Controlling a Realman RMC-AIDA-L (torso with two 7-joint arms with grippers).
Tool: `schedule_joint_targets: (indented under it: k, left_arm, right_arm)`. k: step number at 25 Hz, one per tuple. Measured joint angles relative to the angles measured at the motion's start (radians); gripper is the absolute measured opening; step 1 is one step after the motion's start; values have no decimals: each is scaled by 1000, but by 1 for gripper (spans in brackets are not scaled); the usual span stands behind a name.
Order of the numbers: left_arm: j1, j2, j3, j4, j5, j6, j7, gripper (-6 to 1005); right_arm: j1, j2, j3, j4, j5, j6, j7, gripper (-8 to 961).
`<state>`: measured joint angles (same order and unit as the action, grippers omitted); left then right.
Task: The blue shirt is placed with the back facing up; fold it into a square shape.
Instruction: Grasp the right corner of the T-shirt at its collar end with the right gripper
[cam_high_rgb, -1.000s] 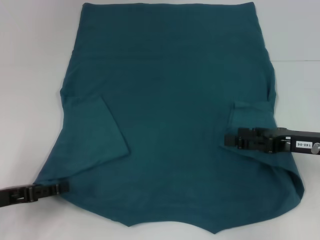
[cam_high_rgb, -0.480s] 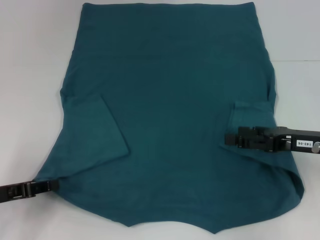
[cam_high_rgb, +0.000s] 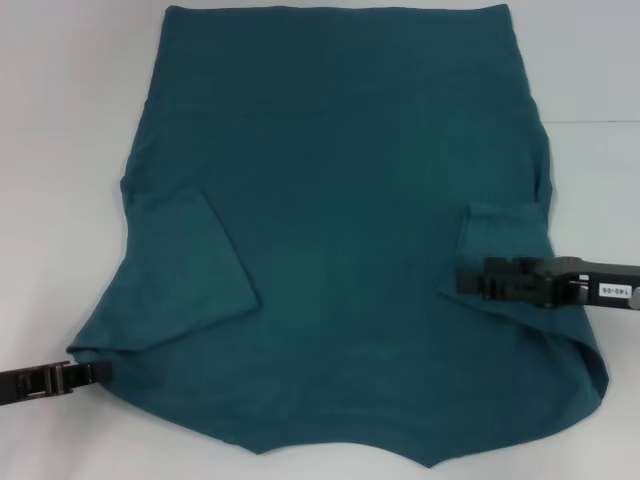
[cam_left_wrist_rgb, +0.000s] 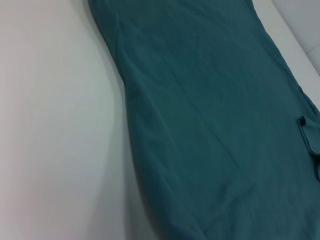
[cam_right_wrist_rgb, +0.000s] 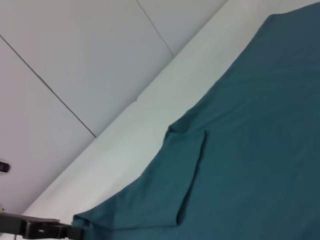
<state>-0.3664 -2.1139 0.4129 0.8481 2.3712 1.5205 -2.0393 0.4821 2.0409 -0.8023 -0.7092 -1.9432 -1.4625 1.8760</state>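
Jaws state: cannot tell, either side. Head view: left gripper (cam_high_rgb: 97, 372) lower left at blue shirt (cam_high_rgb: 340, 230) corner; right gripper (cam_high_rgb: 468, 280) centre right over folded sleeve; shirt flat on worktop (cam_high_rgb: 60, 150). Right wrist view: left gripper lower left at shirt edge.

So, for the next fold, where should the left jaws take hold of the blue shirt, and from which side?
Probably at the near left corner of the blue shirt, beside the left gripper, coming in low from the left. There the edge ends in a thin point with bare table beside it. The right gripper sits over the folded right sleeve.
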Motion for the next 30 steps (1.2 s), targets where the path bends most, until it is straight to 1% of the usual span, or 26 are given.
schedule_joint_targets:
  k: [5, 9, 13, 15, 18, 20, 23, 26, 30]
  left_arm:
    - [3, 0, -1, 0, -4, 1, -7, 9]
    - [4, -4, -2, 0, -7, 1, -11, 3]
    - [2, -8, -2, 0, -9, 1, -11, 3]
    - [0, -8, -2, 0, -11, 0, -11, 3]
    - [-10, -8, -1, -4, -15, -5, -11, 3]
    - [-18, -8, 2, -6, -16, -4, -11, 3]
    - [-25, -8, 4, -7, -16, 0, -12, 3]
    - [-27, -8, 4, -8, -16, 1, -12, 3]
    - [-28, -8, 4, -8, -17, 1, -11, 3]
  right_arm:
    - [-20, -22, 0, 5, -12, -1, 0, 902]
    - [-54, -38, 0, 2, -13, -19, 4, 901]
    - [-99, -65, 2, -2, -15, -50, 33, 900]
    - [-119, -82, 8, -2, -15, -53, 58, 900]
    - [-141, -103, 33, -3, -25, -53, 78, 900]
    - [-148, -108, 66, -3, -62, -52, 94, 900]
    - [-148, -109, 118, -4, -136, -46, 116, 900]
    - [-141, -104, 152, -4, -201, -34, 132, 900]
    - [-132, -96, 165, 0, -237, -14, 146, 899]
